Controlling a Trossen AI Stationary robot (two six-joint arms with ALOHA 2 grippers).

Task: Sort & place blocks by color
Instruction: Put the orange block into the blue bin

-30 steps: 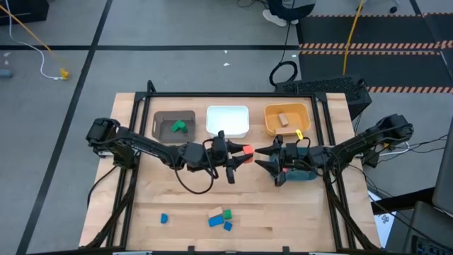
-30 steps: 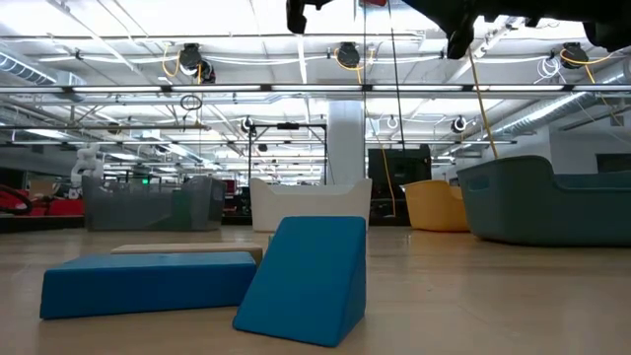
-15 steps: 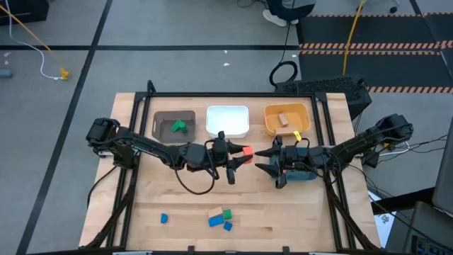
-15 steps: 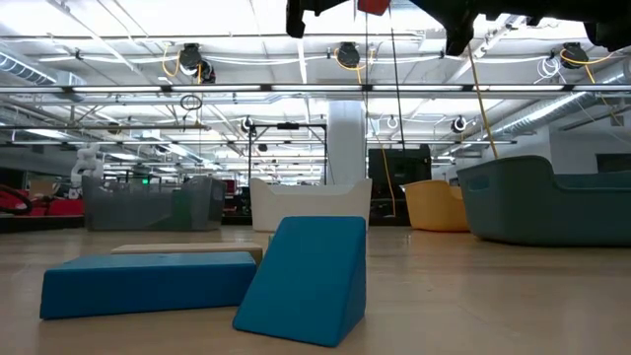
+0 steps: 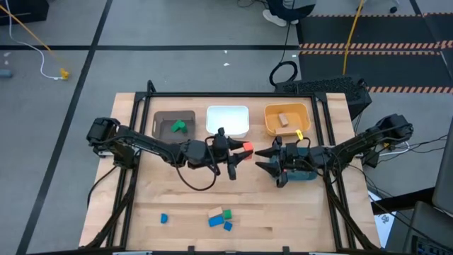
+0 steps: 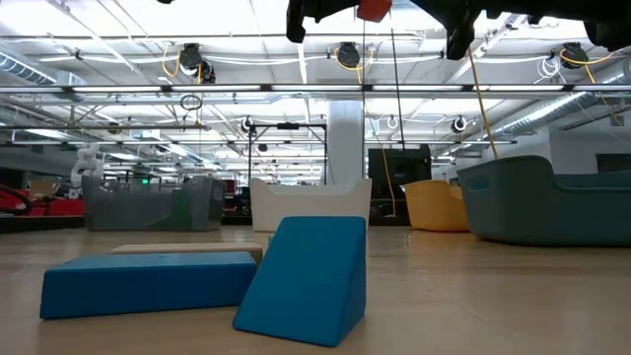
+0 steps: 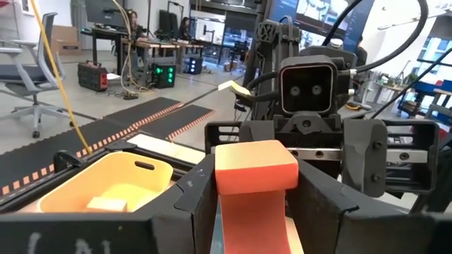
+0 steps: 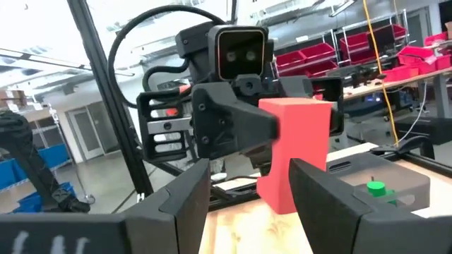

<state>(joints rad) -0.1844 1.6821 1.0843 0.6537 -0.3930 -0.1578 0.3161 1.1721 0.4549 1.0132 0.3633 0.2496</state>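
Left tool (image 5: pixel 239 150) grips red-orange block (image 5: pixel 247 149); right tool (image 5: pixel 262 160) seemingly open, facing.

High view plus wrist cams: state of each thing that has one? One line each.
Left gripper: shut on red block, mid-table, raised.
Red block: held in the air between the two grippers.
Right gripper: open, facing the red block, not gripping.
Brown bin: holds green blocks.
White bin: nothing visible inside.
Orange bin: holds a wood block.
Blue blocks: loose on table, unsorted.
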